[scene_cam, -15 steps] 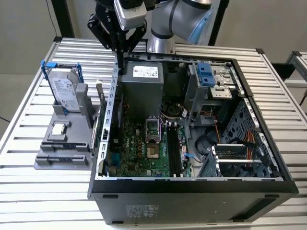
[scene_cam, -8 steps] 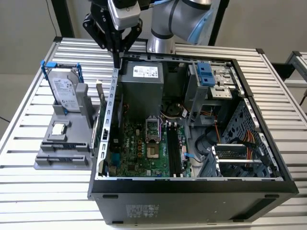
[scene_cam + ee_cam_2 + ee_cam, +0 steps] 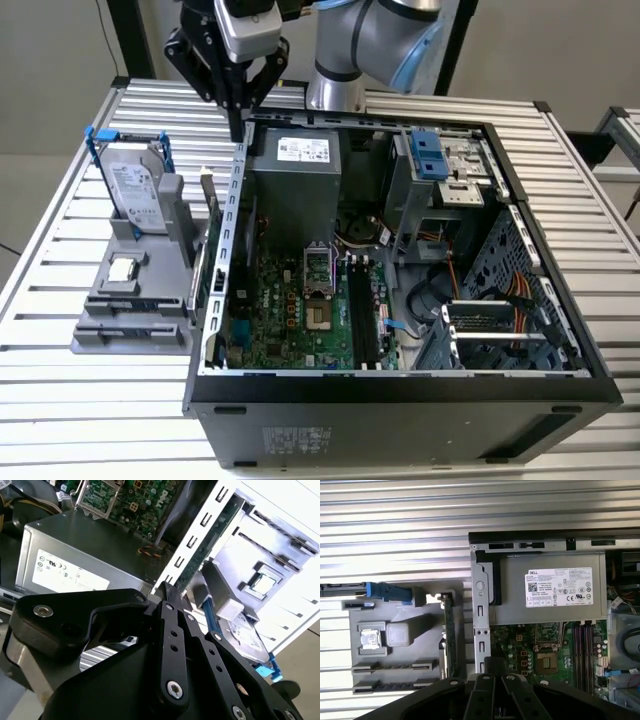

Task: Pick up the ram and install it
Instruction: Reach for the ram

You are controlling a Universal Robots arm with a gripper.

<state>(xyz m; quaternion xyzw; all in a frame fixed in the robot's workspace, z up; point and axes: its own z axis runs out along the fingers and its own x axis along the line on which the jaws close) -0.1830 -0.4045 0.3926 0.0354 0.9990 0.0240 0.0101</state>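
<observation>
The ram (image 3: 214, 262) is a thin dark stick standing on its edge in a long slot at the front of the grey holder (image 3: 130, 322), outside the left wall of the open computer case (image 3: 232, 240). Both wrist views show a green expansion card close beside that slotted wall. My gripper (image 3: 237, 128) hangs above the case's back left corner, higher than the card's far end and a little to its right. Its black fingers (image 3: 164, 587) are shut with nothing between them. The empty memory slots (image 3: 362, 310) lie on the motherboard inside the case.
A silver hard drive (image 3: 135, 195) in a blue bracket and a small square processor chip (image 3: 122, 268) sit on the same holder. The grey power supply (image 3: 295, 170) fills the case's back left. Cables and a drive cage (image 3: 440, 170) crowd the right side.
</observation>
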